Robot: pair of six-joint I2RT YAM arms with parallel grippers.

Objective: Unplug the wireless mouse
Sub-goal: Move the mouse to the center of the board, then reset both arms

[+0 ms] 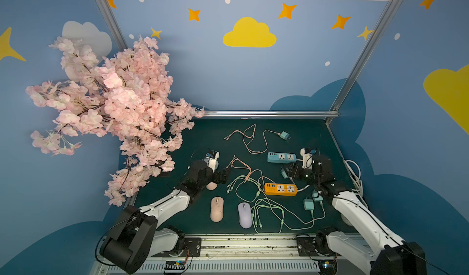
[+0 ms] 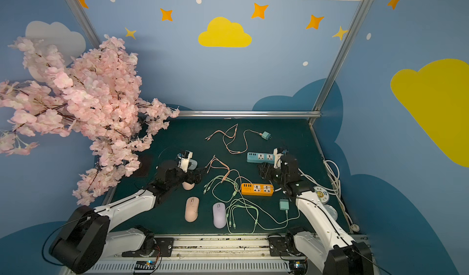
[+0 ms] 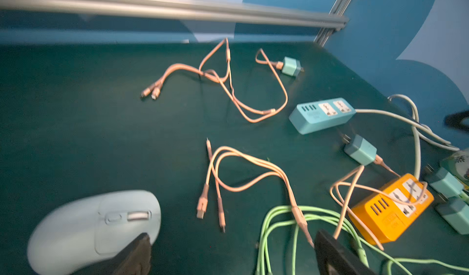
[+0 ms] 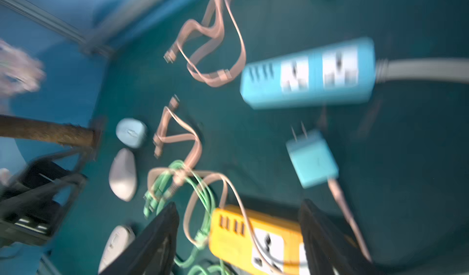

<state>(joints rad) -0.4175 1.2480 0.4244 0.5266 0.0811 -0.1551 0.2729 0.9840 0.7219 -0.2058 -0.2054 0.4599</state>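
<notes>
One blue mouse (image 3: 83,225) lies just beside the left gripper (image 3: 232,234), jaws wide apart.

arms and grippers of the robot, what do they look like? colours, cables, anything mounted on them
The left arm and right arm have white link shells and bulky black joint housings, with thin black cables looping alongside. Each wrist carries a small white camera module. The left gripper and right gripper have flat black fingers.

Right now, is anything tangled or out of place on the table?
Yes. The pink cable lies draped over the orange strip and tangles with the green cables beside it. The blue mouse has no cable in it, as far as shows.
</notes>
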